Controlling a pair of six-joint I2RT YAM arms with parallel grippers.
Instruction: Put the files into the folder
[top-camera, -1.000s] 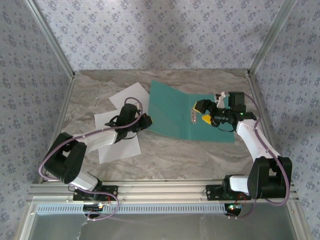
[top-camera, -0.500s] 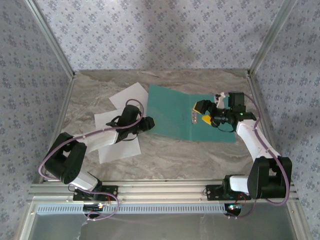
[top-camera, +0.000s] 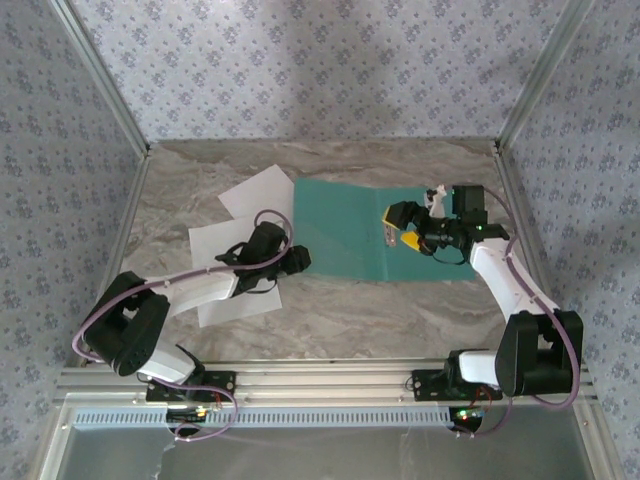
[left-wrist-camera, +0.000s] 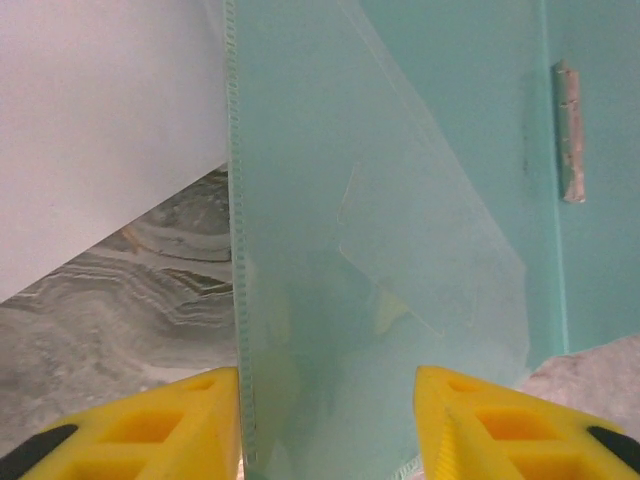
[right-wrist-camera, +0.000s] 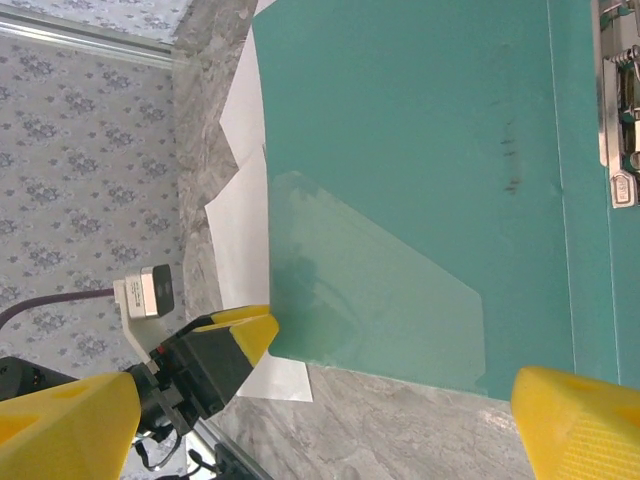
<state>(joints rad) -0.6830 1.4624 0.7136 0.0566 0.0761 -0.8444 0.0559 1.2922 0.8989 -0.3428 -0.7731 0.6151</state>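
No legible txt, labels or nos. anywhere.

Walls (top-camera: 300, 70): pale blue-grey wallpaper, small floral pattern, on three sides.
Surface (top-camera: 350, 310): grey-beige marble pattern, matte.
Posts (top-camera: 100, 75): aluminium, slanting up from the rear corners.
Rail (top-camera: 330, 378): slotted aluminium, along the near edge.
Light: even, diffuse.

Overhead view looks down; wrist views (close up) share the folder (right-wrist-camera: 400, 130).
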